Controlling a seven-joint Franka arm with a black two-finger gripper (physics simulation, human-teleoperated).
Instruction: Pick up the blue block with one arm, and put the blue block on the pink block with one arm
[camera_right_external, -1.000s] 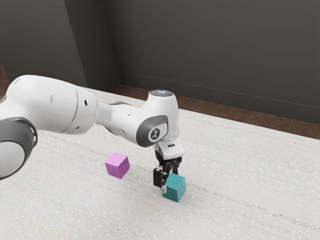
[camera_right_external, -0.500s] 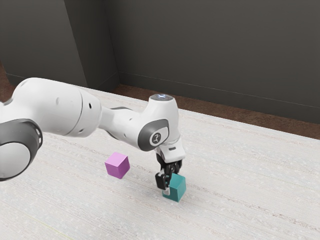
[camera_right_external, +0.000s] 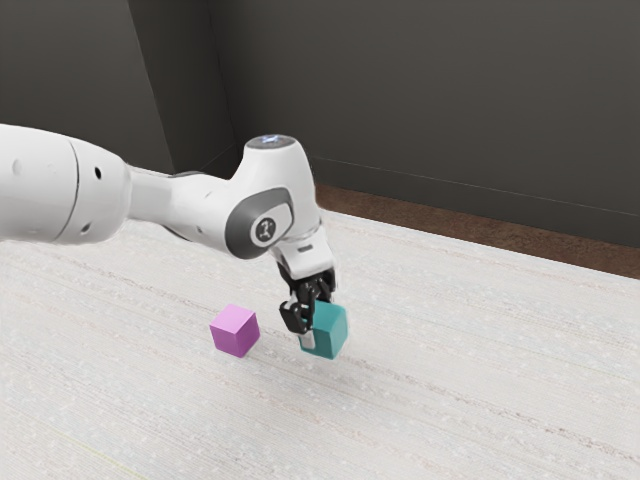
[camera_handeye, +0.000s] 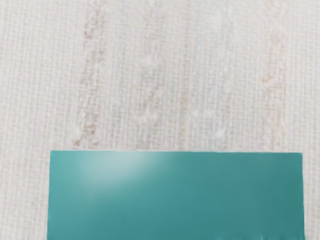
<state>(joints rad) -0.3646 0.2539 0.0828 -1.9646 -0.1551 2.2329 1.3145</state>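
Observation:
The blue block, teal in colour, hangs above the table with my gripper shut on it. It is lifted and sits to the exterior view's right of the pink block, which rests on the table. A small gap separates the two blocks. In the wrist view the blue block is a wide teal face just under my hand, with the pale table beyond it.
The pale wood-grain table stretches around both blocks. A dark wall and a brown floor strip lie beyond its far edge.
My gripper has lifted the blue block off the table and carried it toward the exterior view's left, closer to the pink block. The pink block has not moved.

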